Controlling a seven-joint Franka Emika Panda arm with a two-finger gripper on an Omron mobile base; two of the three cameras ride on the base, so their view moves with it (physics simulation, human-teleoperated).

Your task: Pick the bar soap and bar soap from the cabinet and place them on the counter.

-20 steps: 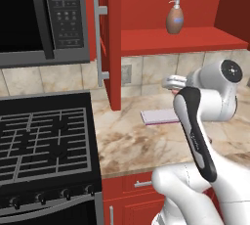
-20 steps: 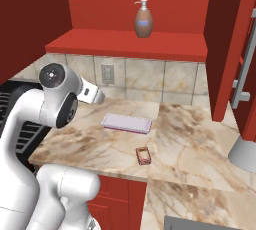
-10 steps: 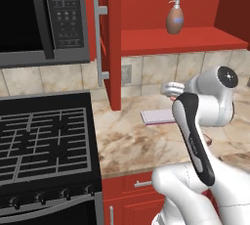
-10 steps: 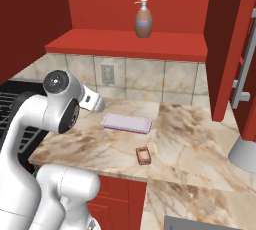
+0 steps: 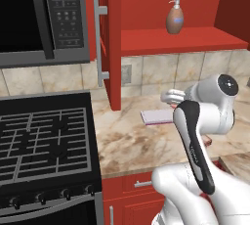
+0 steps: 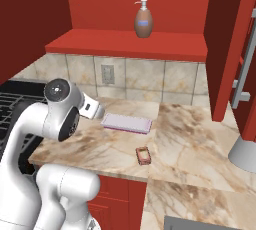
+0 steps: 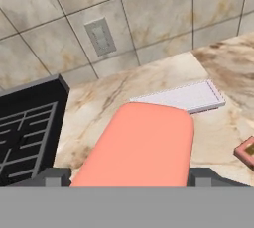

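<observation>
A salmon-pink bar soap (image 7: 144, 142) lies lengthwise between my fingertips, and my gripper (image 7: 131, 175) is shut on it, hovering over the beige veined counter (image 7: 99, 98). In the left base view the hand (image 5: 171, 96) hangs above the counter (image 5: 132, 141), at the right end of the lavender pad (image 5: 157, 116). A second bar soap (image 6: 143, 155) lies flat on the counter (image 6: 190, 134) near its front edge, and shows at the right edge of the hand view as a bar soap (image 7: 246, 151). The red cabinet shelf (image 6: 125, 44) above holds a brown pump bottle (image 6: 143, 20).
The black gas stove (image 5: 44, 141) borders the counter on the left, under a microwave (image 5: 39, 18). An open cabinet door with a silver handle (image 5: 100, 43) hangs over the counter's left end. A grey rounded object (image 6: 245, 149) stands at the right. A wall outlet (image 7: 101, 36) faces the hand.
The arm has sunk a little toward the counter with the bar soap still in the gripper. Nothing on the counter or shelf has moved.
</observation>
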